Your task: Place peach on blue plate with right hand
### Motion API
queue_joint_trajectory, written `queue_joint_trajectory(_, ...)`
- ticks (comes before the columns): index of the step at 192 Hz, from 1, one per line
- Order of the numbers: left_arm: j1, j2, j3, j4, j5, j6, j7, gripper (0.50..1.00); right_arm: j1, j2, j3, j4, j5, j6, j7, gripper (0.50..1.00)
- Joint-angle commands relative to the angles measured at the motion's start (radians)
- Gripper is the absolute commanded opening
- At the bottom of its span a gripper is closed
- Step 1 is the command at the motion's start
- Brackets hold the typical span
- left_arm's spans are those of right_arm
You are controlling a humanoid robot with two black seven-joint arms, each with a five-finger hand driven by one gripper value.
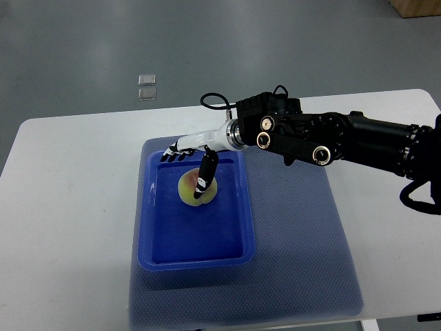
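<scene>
Fingers [176, 154] spread, thumb touching the peach [196, 189]: the right hand [189, 155] hovers at the blue plate's [196, 258] twelve o'clock edge; no writing legible.

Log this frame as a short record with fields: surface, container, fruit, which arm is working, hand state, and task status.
surface: white table with a blue-grey mat on it
container: blue plate, a rectangular tray with raised rim, lying on the mat's left part
fruit: peach resting inside the plate, toward its far half
working arm: right, coming in from the right edge
hand state: right hand over the peach, fingers extended, thumb down against the fruit, not closed around it
left arm: not in view
task status: peach lies on the plate
</scene>
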Motion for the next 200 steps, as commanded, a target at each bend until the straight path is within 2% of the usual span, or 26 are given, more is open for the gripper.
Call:
queue_joint_trajectory(1,0.0,0.0,0.0,0.001,0.0,0.001,0.0,1.0,-0.002,-0.085,0.143,0.006,0.022,-0.005,0.001,0.932)
queue_joint_trajectory(13,0.0,0.0,0.0,0.001,0.0,0.001,0.0,1.0,-0.005,-0.093,0.163,0.006,0.027,-0.007,0.001,0.932)
queue_joint_trajectory(14,0.0,0.0,0.0,-0.001,0.0,0.001,0.0,1.0,-0.025,-0.13,0.257,0.006,0.056,-0.016,0.001,0.932)
queue_joint_trajectory(30,0.0,0.0,0.0,-0.001,0.0,0.001,0.0,1.0,-0.135,-0.191,0.433,0.009,0.132,-0.034,0.004,0.932)
queue_joint_trajectory(40,0.0,0.0,0.0,-0.001,0.0,0.001,0.0,1.0,-0.135,-0.191,0.433,0.009,0.133,-0.034,0.004,0.932)
queue_joint_trajectory(41,0.0,0.0,0.002,-0.005,0.0,0.001,0.0,1.0,-0.219,-0.211,0.563,0.01,0.186,-0.062,0.006,0.932)
queue_joint_trajectory(43,0.0,0.0,0.002,-0.005,0.001,0.001,0.0,1.0,-0.238,-0.211,0.594,0.01,0.198,-0.068,0.006,0.932)
queue_joint_trajectory(54,0.0,0.0,0.002,-0.008,0.001,0.001,0.0,1.0,-0.315,-0.207,0.729,0.01,0.252,-0.099,0.012,0.932)
queue_joint_trajectory(64,0.0,0.0,0.002,-0.008,0.001,0.001,0.0,1.0,-0.315,-0.207,0.729,0.01,0.252,-0.099,0.012,0.932)
queue_joint_trajectory(65,0.0,0.0,0.002,-0.01,0.001,0.001,0.0,1.0,-0.391,-0.191,0.853,0.01,0.313,-0.138,0.042,0.932)
queue_joint_trajectory(75,0.0,0.0,0.002,-0.01,0.0,0.001,0.0,1.0,-0.467,-0.156,0.979,0.007,0.395,-0.18,0.096,0.932)
queue_joint_trajectory(93,0.0,0.0,0.002,-0.01,0.001,0.001,0.0,1.0,-0.579,-0.112,1.112,-0.016,0.551,-0.194,0.172,0.932)
queue_joint_trajectory(118,0.0,0.0,0.002,-0.01,0.001,0.001,0.0,1.0,-0.645,-0.089,1.14,-0.142,0.679,-0.159,0.247,0.932)
queue_joint_trajectory(135,0.0,0.0,0.002,-0.011,0.001,0.001,0.003,1.0,-0.651,-0.052,1.149,-0.223,0.72,-0.081,0.273,0.932)
queue_joint_trajectory(162,0.0,0.0,0.003,-0.013,0.001,0.0,0.003,1.0,-0.662,-0.041,1.151,-0.237,0.76,-0.005,0.274,0.932)
queue_joint_trajectory(200,0.0,0.0,0.003,-0.013,0.001,0.0,0.0,1.0,-0.662,-0.026,1.151,-0.235,0.76,-0.004,0.276,0.932)
